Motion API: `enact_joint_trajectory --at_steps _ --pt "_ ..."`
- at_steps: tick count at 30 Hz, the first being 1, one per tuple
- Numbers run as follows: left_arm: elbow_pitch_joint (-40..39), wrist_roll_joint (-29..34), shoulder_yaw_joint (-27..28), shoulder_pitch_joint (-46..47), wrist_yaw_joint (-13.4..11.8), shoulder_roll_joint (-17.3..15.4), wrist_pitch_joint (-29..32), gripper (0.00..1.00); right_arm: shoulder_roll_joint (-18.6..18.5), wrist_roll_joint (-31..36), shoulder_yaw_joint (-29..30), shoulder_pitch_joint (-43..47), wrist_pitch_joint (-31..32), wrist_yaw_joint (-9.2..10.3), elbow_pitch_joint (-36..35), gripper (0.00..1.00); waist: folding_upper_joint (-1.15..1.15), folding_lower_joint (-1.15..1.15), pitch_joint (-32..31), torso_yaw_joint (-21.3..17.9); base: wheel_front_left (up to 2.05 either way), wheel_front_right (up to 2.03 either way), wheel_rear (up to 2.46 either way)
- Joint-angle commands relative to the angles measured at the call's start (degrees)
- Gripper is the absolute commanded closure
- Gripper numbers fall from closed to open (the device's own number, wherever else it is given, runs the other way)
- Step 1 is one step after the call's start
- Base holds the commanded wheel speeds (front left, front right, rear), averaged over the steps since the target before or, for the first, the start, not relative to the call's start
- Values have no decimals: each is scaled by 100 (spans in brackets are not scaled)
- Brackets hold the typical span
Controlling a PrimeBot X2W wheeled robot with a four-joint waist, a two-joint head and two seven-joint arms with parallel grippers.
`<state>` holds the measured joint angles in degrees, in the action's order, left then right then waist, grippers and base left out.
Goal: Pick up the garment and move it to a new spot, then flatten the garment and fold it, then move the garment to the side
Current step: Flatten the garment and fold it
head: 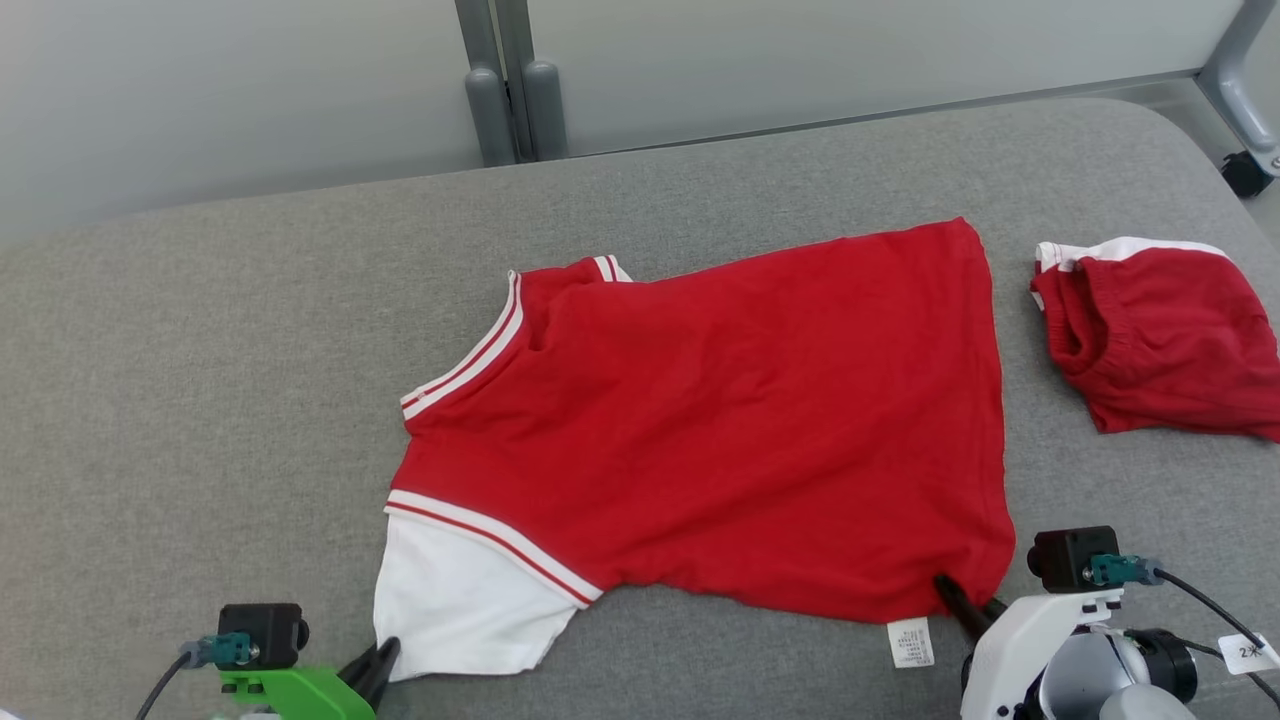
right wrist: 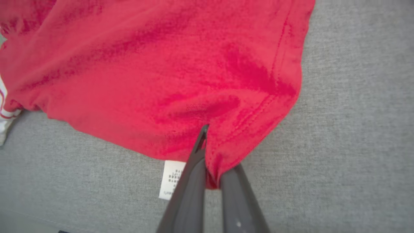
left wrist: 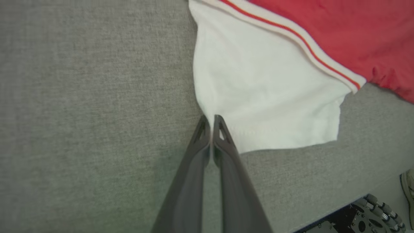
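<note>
The garment point(head: 720, 420) is a red T-shirt with white sleeves and striped trim. It lies spread out on the grey padded table point(head: 200, 400), collar to the left and hem to the right. My left gripper point(head: 385, 652) is at the near left, shut on the lower corner of the white sleeve point(left wrist: 265, 97); the left wrist view shows the left gripper point(left wrist: 210, 118) with its fingers pressed together at that corner. My right gripper point(head: 955, 592) is shut on the near hem corner. In the right wrist view the red cloth point(right wrist: 161, 81) bunches between the fingers of the right gripper point(right wrist: 212, 139).
A second red piece of clothing with white trim point(head: 1160, 340) lies crumpled at the table's right. A white care label point(head: 910, 642) sticks out from the hem beside my right gripper. Grey partition posts point(head: 510, 90) stand behind the table's far edge.
</note>
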<state>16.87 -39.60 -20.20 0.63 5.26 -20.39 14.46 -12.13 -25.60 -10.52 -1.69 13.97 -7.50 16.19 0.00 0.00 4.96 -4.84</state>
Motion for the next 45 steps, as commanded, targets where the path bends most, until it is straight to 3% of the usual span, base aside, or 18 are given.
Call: enact_joint_trajectory --at_steps 1,5,7,15,21,29,37,45 --pt "-95 -6 64 14 -17 -59 -71 100 -53 -65 -25 -102 -115 3 -72 100 0 0 8 3 0 0 0" --pt "-463 97 192 230 -47 -244 -225 100 -109 -262 -195 -295 -317 2 -327 100 0 0 114 -11 0 0 0" --pt "-703 215 242 477 -31 -339 -305 100 -359 -439 -374 -692 -401 5 -534 100 0 0 267 -77 0 0 0" --pt "-746 229 306 2228 138 -656 -163 100 -770 -730 -749 -2418 -747 4 -331 100 0 0 1089 -172 0 0 0" --pt "-209 286 50 4086 215 -910 120 100 -788 -973 -1285 -4433 -964 5 373 100 0 0 1961 -285 0 0 0" --pt "1032 510 -50 6595 226 -842 -88 100 -504 -1128 -1794 -6790 -1646 6 1732 100 0 0 2651 -277 0 0 0" --pt "1780 716 -472 8501 228 -861 -510 100 -585 -1170 -2007 -8646 -2487 5 2404 100 0 0 2758 -149 0 0 0" --pt "2436 496 -711 9696 228 -726 -857 100 -712 -1378 -2317 -9717 -2652 5 2951 100 0 0 2408 27 0 0 0"
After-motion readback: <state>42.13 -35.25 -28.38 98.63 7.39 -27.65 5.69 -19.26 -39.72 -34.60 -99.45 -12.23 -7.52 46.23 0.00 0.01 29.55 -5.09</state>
